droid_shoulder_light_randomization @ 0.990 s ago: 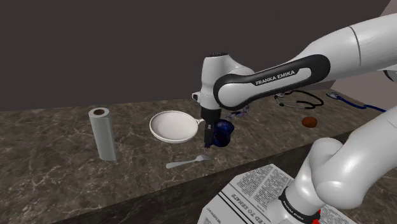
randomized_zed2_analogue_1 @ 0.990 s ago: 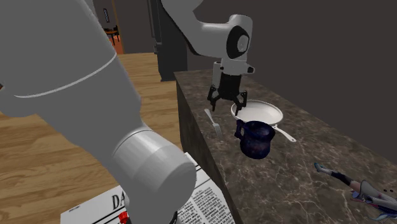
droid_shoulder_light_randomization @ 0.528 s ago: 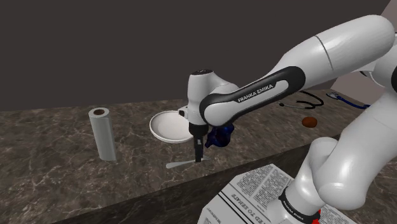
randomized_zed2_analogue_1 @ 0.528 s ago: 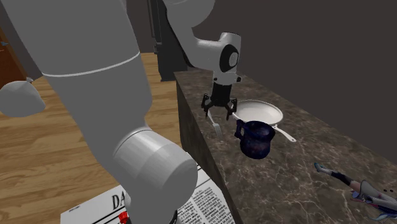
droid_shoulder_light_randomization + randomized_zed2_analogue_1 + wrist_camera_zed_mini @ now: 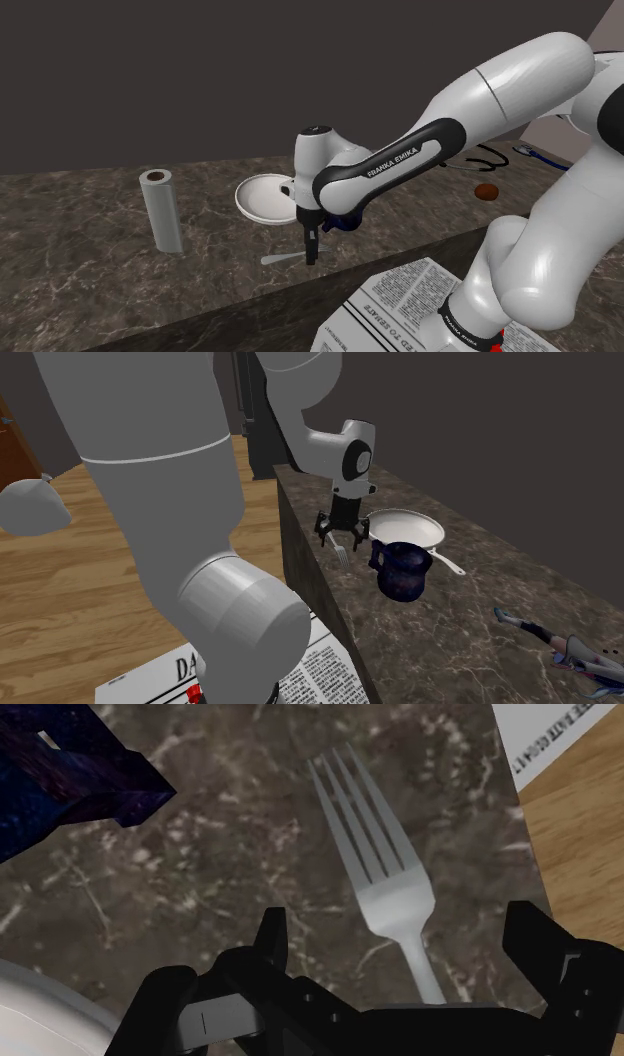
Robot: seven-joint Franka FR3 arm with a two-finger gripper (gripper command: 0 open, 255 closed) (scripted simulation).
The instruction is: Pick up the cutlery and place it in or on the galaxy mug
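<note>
Down from mug height a second ago, the hand now hangs low over the fork, with the arm swung toward the near edge of the surface. My fingers [image 5: 270, 944] stand wide apart and touch nothing. The fork [image 5: 385, 874] lies flat between them: its narrow neck sits roughly midway, its tines point away from my palm, and its handle runs under my hand.

From the shoulder view the fork [image 5: 283, 258] rests on the dark marbled surface [image 5: 80, 250], near the front edge. The deep-blue mug [image 5: 400, 567] stands just beside it, and the white pan [image 5: 405, 527] is left of the mug.

What worries me is how thin and flat the fork is on a hard top. If I close too high, I judge the pads will skate over the metal. If I go too low, the tips will jam into the stone. An off-centre squeeze could spin the fork or push it toward the edge, where it would drop to the wooden floor [image 5: 580, 834] by the newspaper [image 5: 400, 300]. A grip at the neck might also let the handle sag as I lift, making it awkward to aim into the mug.
</note>
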